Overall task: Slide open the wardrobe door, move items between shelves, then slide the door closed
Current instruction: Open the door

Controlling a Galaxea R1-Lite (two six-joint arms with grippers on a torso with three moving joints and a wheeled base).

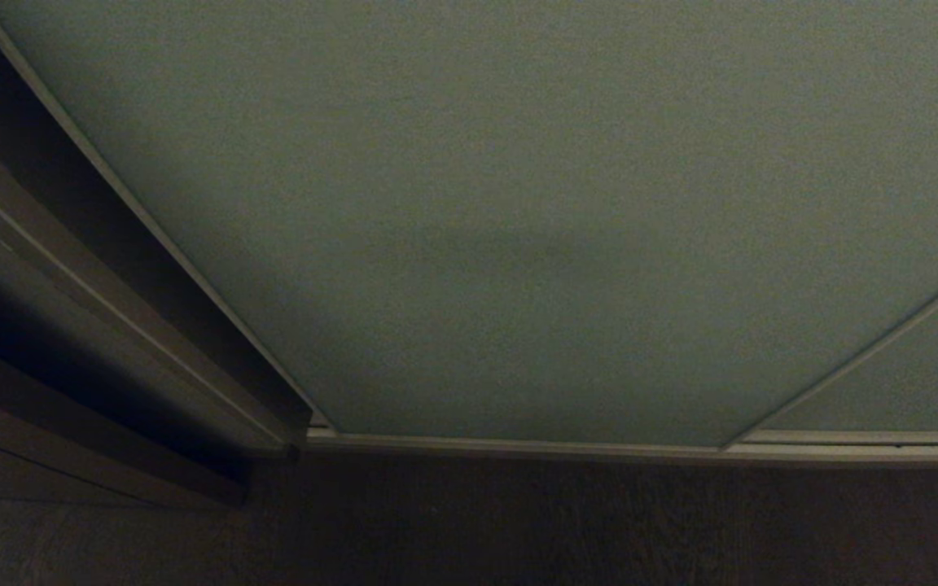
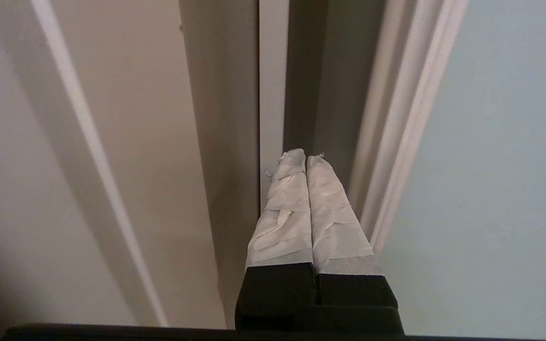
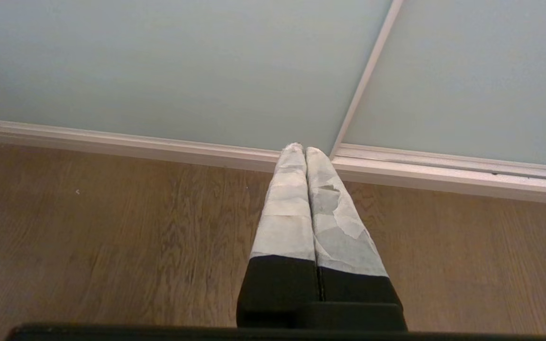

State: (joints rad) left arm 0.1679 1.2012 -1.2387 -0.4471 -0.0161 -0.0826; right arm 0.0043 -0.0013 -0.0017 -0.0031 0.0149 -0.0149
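Note:
The sliding wardrobe door (image 1: 518, 212) is a pale grey-green panel with a thin cream frame, and it fills most of the head view. In the left wrist view my left gripper (image 2: 305, 158) is shut on nothing, its taped fingertips pointing into the dark recess beside the door's cream edge (image 2: 396, 142). My right gripper (image 3: 300, 149) is shut and empty, hanging over the wooden floor (image 3: 112, 227) in front of the door's bottom rail (image 3: 159, 144). The items and the shelves are out of view. Neither arm shows in the head view.
A dark brown wooden side frame (image 1: 70, 268) stands left of the door. A second door panel (image 1: 917, 374) overlaps at the right. A beige wall or trim surface (image 2: 126, 142) lies beside the left gripper.

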